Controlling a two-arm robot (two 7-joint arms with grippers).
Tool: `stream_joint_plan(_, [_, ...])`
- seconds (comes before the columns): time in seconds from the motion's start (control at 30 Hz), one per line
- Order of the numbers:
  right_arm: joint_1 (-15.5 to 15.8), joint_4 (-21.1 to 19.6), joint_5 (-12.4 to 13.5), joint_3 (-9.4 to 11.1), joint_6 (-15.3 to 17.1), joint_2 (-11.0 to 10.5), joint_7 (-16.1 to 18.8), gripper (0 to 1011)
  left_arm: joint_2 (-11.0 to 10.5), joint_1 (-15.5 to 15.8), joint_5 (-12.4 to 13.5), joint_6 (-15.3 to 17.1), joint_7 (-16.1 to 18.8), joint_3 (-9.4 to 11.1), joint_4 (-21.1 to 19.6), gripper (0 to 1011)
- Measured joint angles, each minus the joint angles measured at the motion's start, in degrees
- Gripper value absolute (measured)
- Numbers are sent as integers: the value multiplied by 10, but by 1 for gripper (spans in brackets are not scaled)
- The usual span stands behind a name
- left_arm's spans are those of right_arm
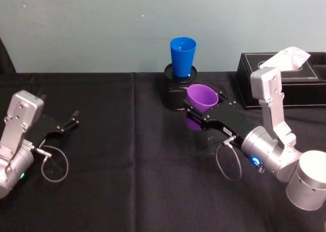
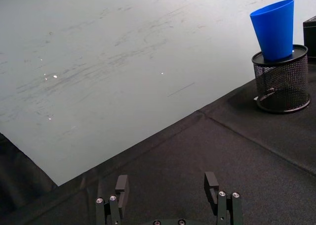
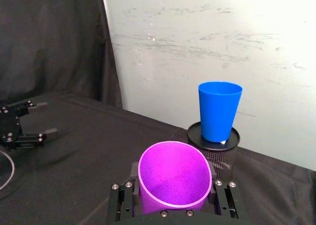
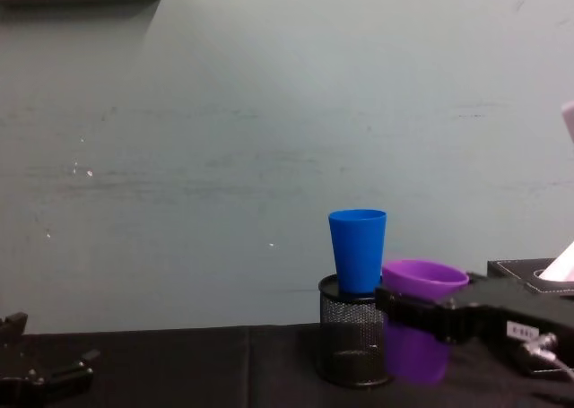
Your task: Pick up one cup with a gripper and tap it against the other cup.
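The purple cup [image 1: 202, 98] is upright in my right gripper [image 1: 196, 112], whose black fingers are shut on its sides. In the right wrist view the purple cup [image 3: 173, 178] sits between the fingers [image 3: 121, 199], its mouth open toward the camera. The blue cup [image 1: 183, 56] stands on an upturned black mesh pen holder [image 1: 174, 95], just behind and to the left of the purple one. A small gap separates the two cups. From the chest, the purple cup [image 4: 417, 336] is right of the blue cup [image 4: 357, 251] and lower. My left gripper [image 2: 166, 185] rests open at the far left [image 1: 69, 124].
A black tissue box [image 1: 305, 84] with a white tissue [image 1: 291, 56] stands at the back right, beside my right arm. A pale wall runs close behind the pen holder [image 3: 217, 151]. Black cloth covers the table [image 1: 127, 165].
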State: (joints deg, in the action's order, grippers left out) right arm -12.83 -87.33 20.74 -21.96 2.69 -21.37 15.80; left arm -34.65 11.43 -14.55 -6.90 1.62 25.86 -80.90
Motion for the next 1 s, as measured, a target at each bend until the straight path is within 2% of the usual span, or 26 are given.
stream_joint_plan(0.03, [-1,-6,0,1,8,-1,1,741,0,0,0,0,0,0,0,1000])
stream_joint_plan(1.0, [1,3,1,-1,-4,0,1,741,0,0,0,0,0,0,0,1000])
